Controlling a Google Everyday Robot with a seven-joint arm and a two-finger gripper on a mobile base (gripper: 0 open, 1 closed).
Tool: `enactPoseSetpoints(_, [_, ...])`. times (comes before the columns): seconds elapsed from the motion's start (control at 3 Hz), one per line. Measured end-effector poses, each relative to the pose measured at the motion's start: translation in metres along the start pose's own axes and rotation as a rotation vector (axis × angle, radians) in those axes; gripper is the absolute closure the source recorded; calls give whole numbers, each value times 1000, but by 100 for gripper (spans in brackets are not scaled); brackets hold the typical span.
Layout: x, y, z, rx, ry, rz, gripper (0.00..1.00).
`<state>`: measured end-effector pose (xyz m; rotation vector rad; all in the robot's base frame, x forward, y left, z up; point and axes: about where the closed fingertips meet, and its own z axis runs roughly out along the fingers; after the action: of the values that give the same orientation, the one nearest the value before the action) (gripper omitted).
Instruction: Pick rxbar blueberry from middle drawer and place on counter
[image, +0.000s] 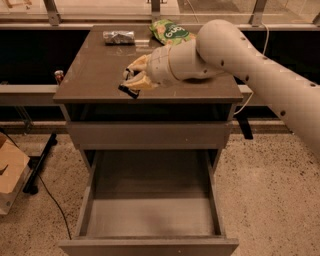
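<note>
Gripper: the cream two-finger gripper (133, 80) is over the front half of the counter, left of centre, and points left and slightly down.

Fingers: they are clamped together on the bar, whose dark end sticks out below them.

Bar: the small flat rxbar blueberry (128, 90), in a dark navy-black wrapper, is held tilted just above the counter near its front edge. I cannot tell whether its lower corner touches the surface.

Counter: the flat glossy grey-brown counter (95, 70) forms the top of the drawer cabinet.

Arm: the thick cream robot arm (240, 55) reaches in from the right, across the counter's right side.

Drawer: the wide grey-brown middle drawer (150, 215) is pulled fully out below, showing its smooth grey floor.

Upper front: a plain closed drawer front (150, 134) sits between the counter and the open drawer.

Back of counter: a crumpled silver foil packet (118, 36) lies at the back left, and a green snack bag (171, 31) lies just right of it.

Floor: a brown cardboard box (10, 172) stands at the far left on speckled ground.
</note>
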<state>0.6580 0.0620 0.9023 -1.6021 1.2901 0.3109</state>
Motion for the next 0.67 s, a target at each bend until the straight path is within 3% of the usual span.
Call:
enactPoseSetpoints(0.33, [4,-30,22,-1,-19,8,100])
enactPoseSetpoints(0.67, [8,-43,37,-5,-29,22,100])
